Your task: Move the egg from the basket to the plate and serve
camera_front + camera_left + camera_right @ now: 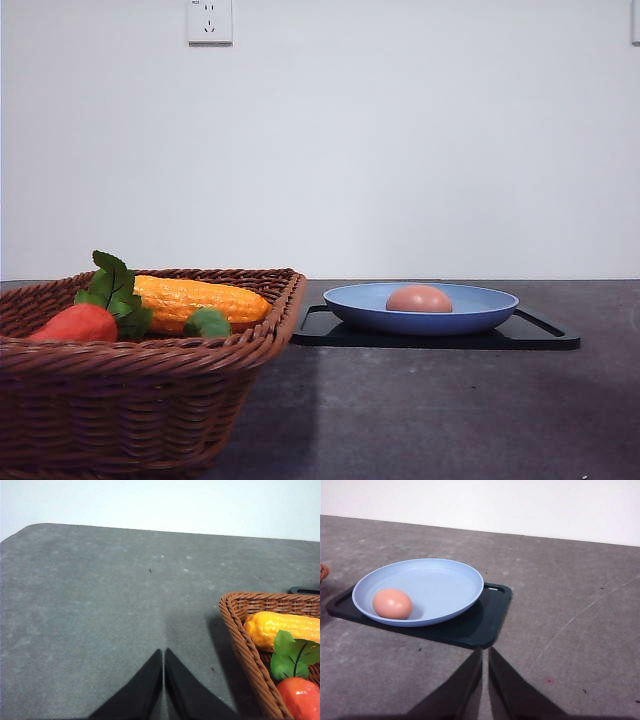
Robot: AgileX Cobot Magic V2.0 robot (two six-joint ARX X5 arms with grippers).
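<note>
Both my grippers, left gripper (163, 680) and right gripper (485, 680), have jaws pressed together, holding nothing. Egg (392, 603) lies in the plate (450, 580), which sits on the black tray (485, 625); the basket (240, 630) keeps corn (280, 627) and a red vegetable (302, 697). Plate lies ahead of my right jaws, so that arm is nearer for serving. Egg's long axis runs roughly level.
</note>
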